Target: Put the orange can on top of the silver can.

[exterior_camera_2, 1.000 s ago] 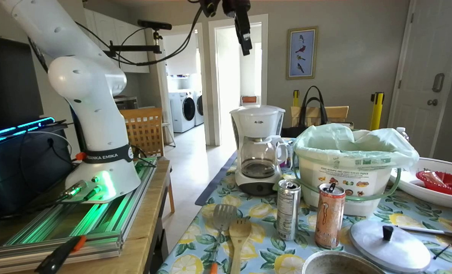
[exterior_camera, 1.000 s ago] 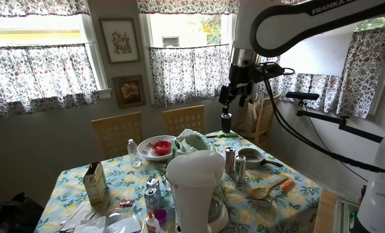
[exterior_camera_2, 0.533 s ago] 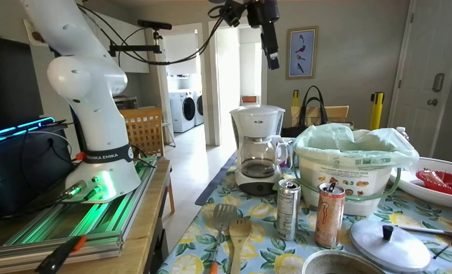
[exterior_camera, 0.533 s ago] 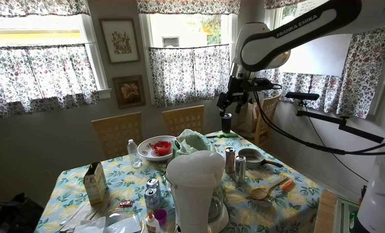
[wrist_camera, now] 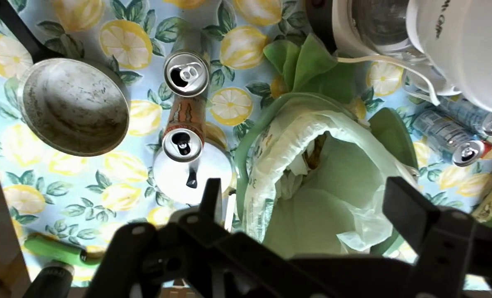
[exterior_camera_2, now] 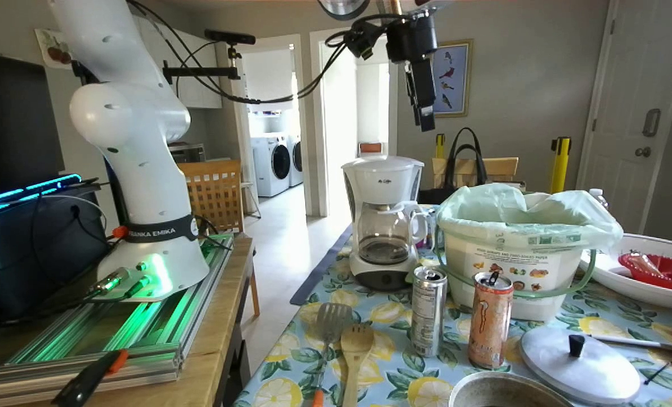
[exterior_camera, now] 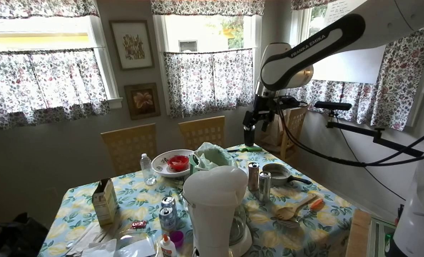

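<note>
Nearest where I stand, in an exterior view, a metal pan, cut off at the lower edge; just beyond, the orange can and the silver can, both upright on the tablecloth, near each other yet apart, their small print too fine to read; next, the lined bucket, part of its mouth covered in the wrist view by the gripper, which is unclenched, its fingers wide apart; behind the bucket, a bottle, all but its top concealed; farther, a framed bird picture, one side partly blocked by the gripper.
</note>
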